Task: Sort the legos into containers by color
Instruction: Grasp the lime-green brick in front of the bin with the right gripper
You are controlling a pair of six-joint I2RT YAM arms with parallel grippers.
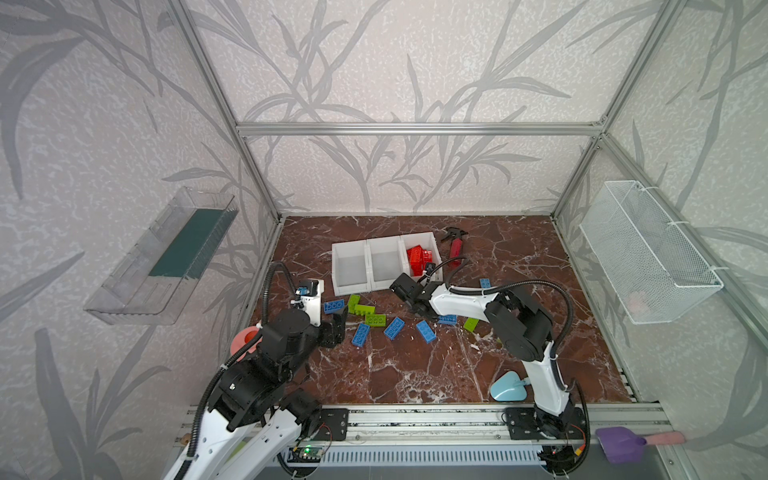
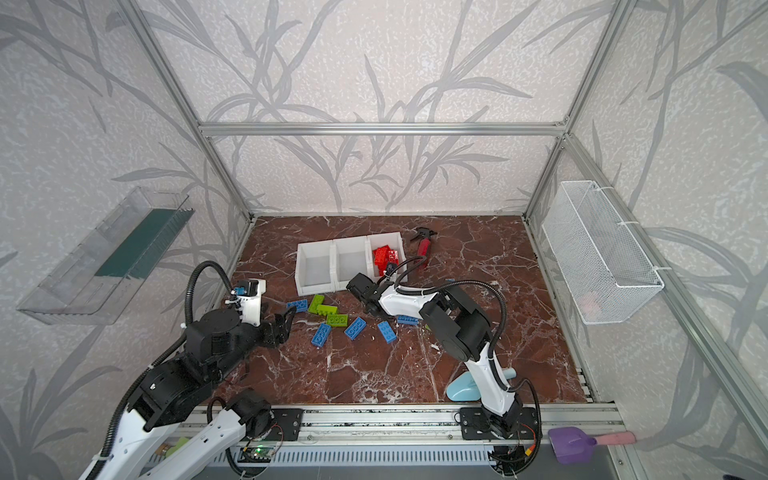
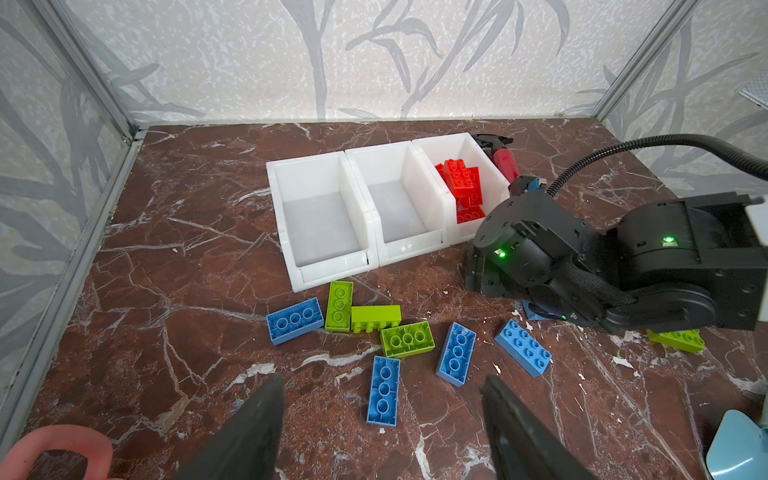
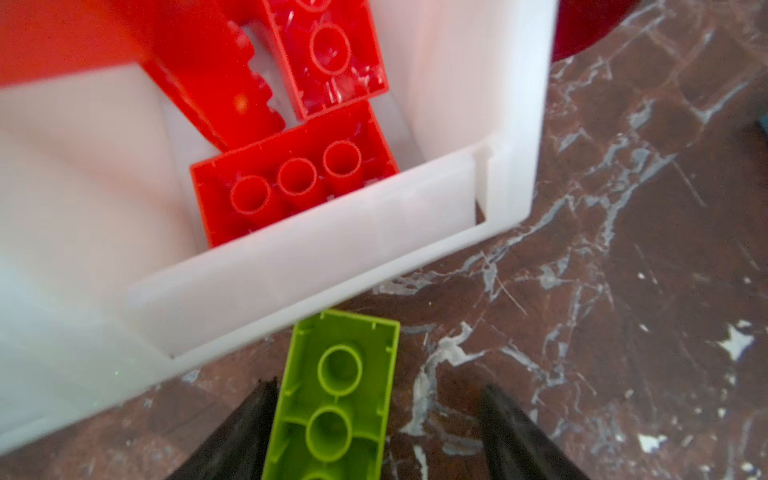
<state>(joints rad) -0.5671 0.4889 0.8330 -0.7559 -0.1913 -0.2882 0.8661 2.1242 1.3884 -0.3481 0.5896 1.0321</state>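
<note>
Three joined white containers [image 1: 351, 289] stand mid-table; the right one holds several red legos [image 1: 419, 257], the other two show bare floors. Blue legos [image 1: 394, 328] and green legos [image 1: 375, 319] lie scattered in front of them. My right gripper [image 4: 378, 384] is low on the table just before the red-filled container [image 4: 316, 257]. It is open around an upturned green lego [image 4: 336, 399]: one finger touches it, the other stands off with a gap. My left gripper [image 3: 383, 379] is open above the table, with a blue lego [image 3: 384, 390] lying between and beyond its fingertips.
A red spray bottle [image 1: 456, 247] lies right of the containers. A pale blue object [image 1: 508, 386] sits near the front right, a pink ring [image 1: 245, 338] at the left edge. A wire basket [image 1: 648, 253] and a clear tray [image 1: 166, 257] hang on the side walls.
</note>
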